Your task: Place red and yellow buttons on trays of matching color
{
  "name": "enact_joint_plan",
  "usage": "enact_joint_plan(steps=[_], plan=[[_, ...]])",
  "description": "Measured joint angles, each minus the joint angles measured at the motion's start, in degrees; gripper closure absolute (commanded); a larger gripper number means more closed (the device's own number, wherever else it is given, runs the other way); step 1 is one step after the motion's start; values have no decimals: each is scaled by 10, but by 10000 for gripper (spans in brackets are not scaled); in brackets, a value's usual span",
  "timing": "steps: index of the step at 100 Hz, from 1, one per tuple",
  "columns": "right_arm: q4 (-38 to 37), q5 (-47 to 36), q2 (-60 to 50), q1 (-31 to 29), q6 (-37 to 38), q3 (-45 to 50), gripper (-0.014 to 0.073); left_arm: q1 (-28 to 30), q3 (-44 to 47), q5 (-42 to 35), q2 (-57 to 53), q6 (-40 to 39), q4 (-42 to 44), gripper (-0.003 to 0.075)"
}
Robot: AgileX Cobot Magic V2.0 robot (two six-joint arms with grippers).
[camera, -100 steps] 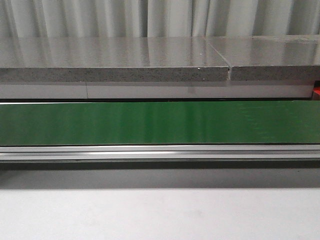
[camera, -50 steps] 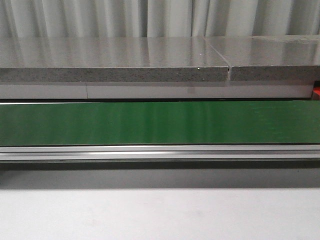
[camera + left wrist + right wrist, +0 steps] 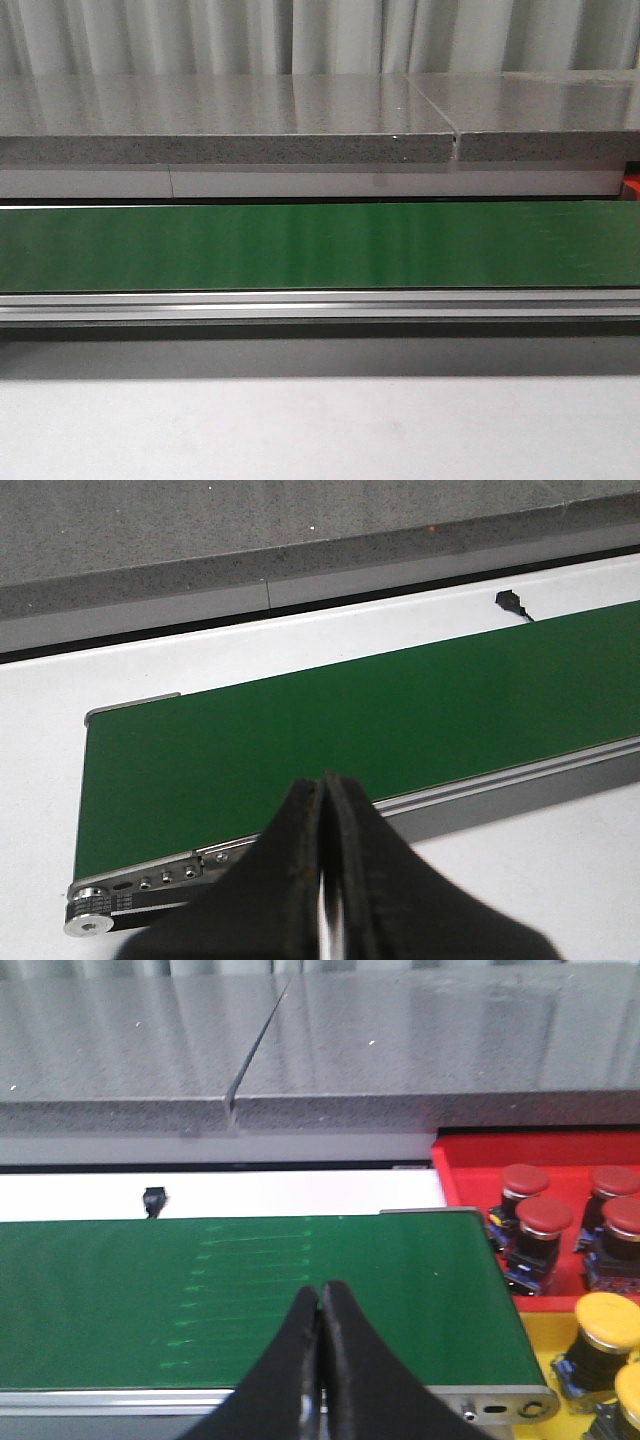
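1. Green belt (image 3: 320,245) is the landmark – bare in the front view, w/ an aluminium rail (image 3: 320,305) along its near edge.
2. Left gripper (image 3: 325,785) hangs over the belt's near edge, close to the belt's end roller (image 3: 88,917); fingers pressed together, nothing between them.
3. Right gripper (image 3: 320,1295) sits above the belt near its other end – fingers pressed together too, empty.
4. Red tray (image 3: 540,1160) lies just past that belt end, holding red buttons (image 3: 543,1218).
5. Yellow tray (image 3: 560,1330) is beside the same end, nearer the robot than the red one, holding yellow buttons (image 3: 607,1322).
6. Small black plug (image 3: 152,1200) lies on the white surface behind the belt.
7. Grey stone slab (image 3: 230,120) runs behind the belt, curtain (image 3: 320,35) behind that.
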Motion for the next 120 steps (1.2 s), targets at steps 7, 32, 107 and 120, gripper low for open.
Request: enact_joint_plan(steps=[7, 32, 107, 120], plan=[[0, -20, -23, -5, 0, 28, 659, 0, 0, 0, 0, 0, 0, 741], [0, -30, -129, -6, 2, 103, 659, 0, 0, 0, 0, 0, 0, 741], [0, -10, -157, -7, 5, 106, 659, 0, 0, -2, 0, 0, 0, 741], [0, -10, -157, -7, 5, 106, 659, 0, 0, -2, 0, 0, 0, 741]])
